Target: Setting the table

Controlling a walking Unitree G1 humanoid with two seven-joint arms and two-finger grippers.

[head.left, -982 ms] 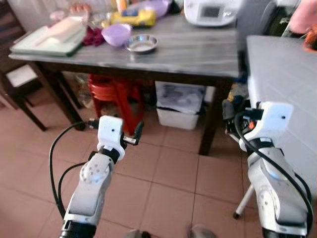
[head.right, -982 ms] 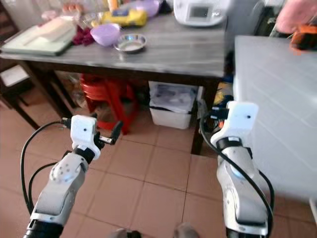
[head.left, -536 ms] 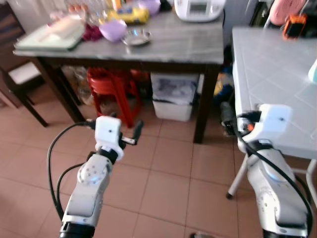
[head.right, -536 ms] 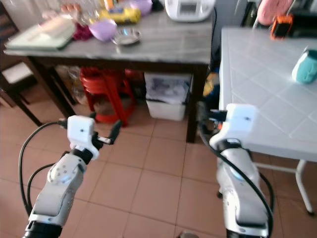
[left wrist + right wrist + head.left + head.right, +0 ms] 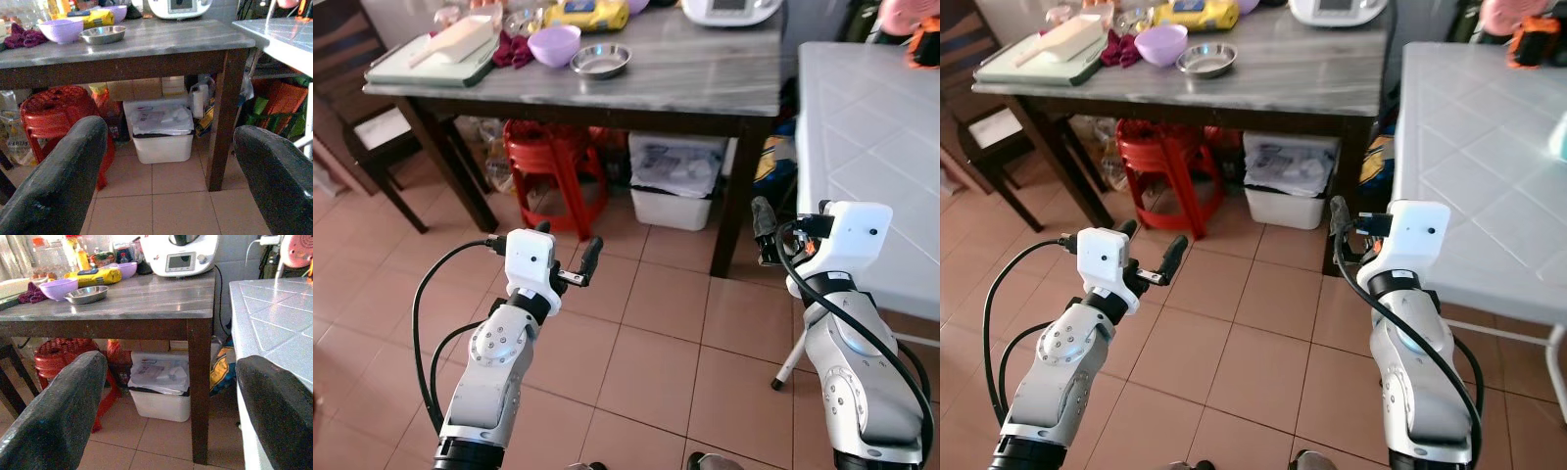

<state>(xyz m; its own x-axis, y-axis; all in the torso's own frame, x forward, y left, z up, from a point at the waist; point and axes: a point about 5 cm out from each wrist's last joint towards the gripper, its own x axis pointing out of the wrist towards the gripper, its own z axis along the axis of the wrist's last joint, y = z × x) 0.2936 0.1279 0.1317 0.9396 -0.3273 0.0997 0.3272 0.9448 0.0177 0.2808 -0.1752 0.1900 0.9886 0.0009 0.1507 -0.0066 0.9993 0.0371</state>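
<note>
Setting has barely begun, I judge: the left gripper (image 5: 570, 258) and right gripper (image 5: 168, 161) both hang wide and empty over the floor, while the steel bowl (image 5: 600, 61) and purple bowl (image 5: 554, 43), possibly the tableware wanted, sit well ahead on the grey table (image 5: 705, 83).

Even, soft daylight fills the room, and the head views are sharp. The grey desk (image 5: 685, 73) top shows a pale sheen, with dim shade beneath it. In both wrist views the near black fingers (image 5: 54, 181) are blurred.
</note>
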